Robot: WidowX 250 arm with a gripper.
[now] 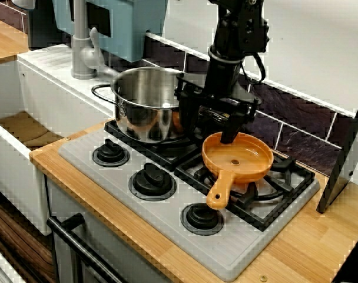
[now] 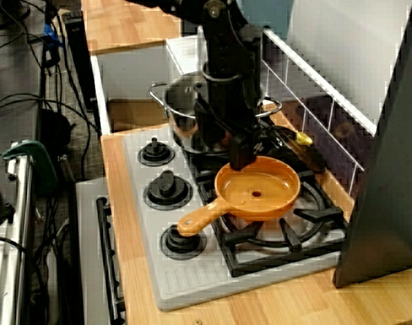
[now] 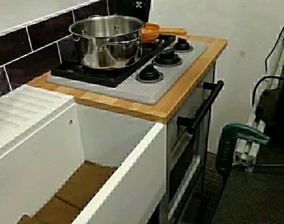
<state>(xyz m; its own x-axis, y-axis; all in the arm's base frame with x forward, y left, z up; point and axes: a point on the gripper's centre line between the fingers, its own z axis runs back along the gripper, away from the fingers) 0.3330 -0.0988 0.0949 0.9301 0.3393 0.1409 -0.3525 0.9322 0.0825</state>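
**Stove top (image 1: 244, 250) with one robot arm, seen from the front, from the stove's end and from across the sink.** The gripper (image 1: 229, 137) stands upright over the far rim of the orange pan (image 1: 238, 158). One black finger (image 2: 240, 157) reaches down just inside that rim, on the side nearest the pot. The pincer stands open, not pinched on the rim.

The pan rests level on the right-hand grate (image 1: 285, 177), with its handle jutting forward toward the nearest knob (image 1: 201, 217). A steel pot (image 1: 146, 103) stands on the neighbouring burner, just beside the gripper's body and near the pan.

Risks, as judged:
- A hold on the thin rim alone, away from the handle, could let the pan tilt or slip free.
- A sideways move could knock the arm against the pot.
- The pan's base could catch on the grate's raised bars.

From across the sink only the pot and part of the pan show.
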